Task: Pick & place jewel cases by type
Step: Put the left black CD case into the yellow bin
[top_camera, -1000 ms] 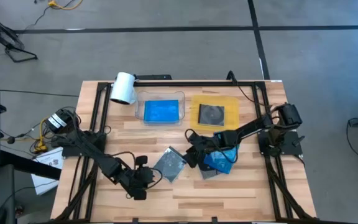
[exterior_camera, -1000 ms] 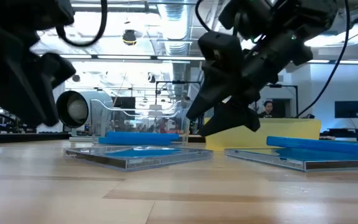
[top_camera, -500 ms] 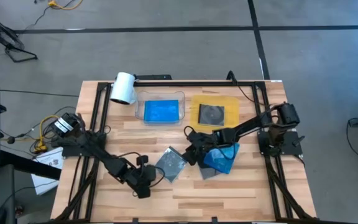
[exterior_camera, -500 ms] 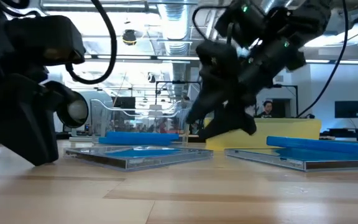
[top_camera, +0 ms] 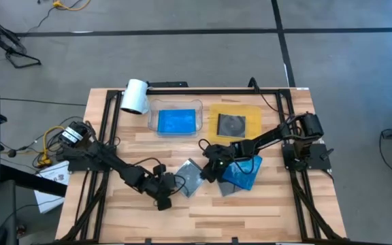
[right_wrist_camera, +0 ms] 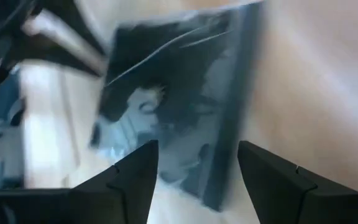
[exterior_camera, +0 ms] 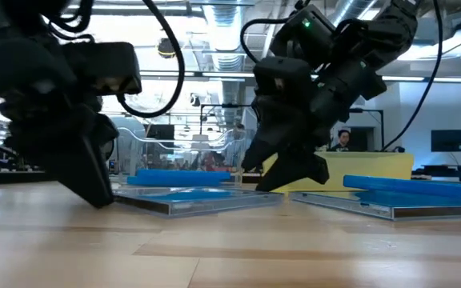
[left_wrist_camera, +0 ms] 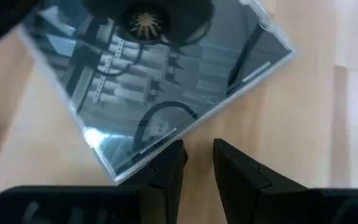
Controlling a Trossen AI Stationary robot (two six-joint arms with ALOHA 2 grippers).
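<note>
Now, going from the left, the left gripper (top_camera: 167, 192) is low over the table, just beside the near-left edge of a grey-clear jewel case (top_camera: 188, 178) that lies flat on the wood in the middle. In its wrist view the two fingers (left_wrist_camera: 166, 171) stand almost together with only a thin slot between them, and nothing is inside; the corner of the case is right in front of the tips.

This case looks thin, light and stiff, with hard smooth plastic, so I think it slides easily and can crack if it is squeezed on the flat faces. Because it lies flat, the best place to take it is probably the thin edge or a corner, after one side is lifted or held by the other arm.

On the right side of the same case is the right gripper (top_camera: 208, 165), with its fingers half open and empty, facing the case's far-right edge.

Further right, a blue jewel case (top_camera: 243, 171) lies partly over another grey-clear case (top_camera: 227, 188).

Far on the table, the clear tray (top_camera: 154, 120) already holds blue cases (top_camera: 177, 121), and the yellow tray (top_camera: 252, 113) holds a grey-clear case with a dark disc (top_camera: 231, 125).
</note>
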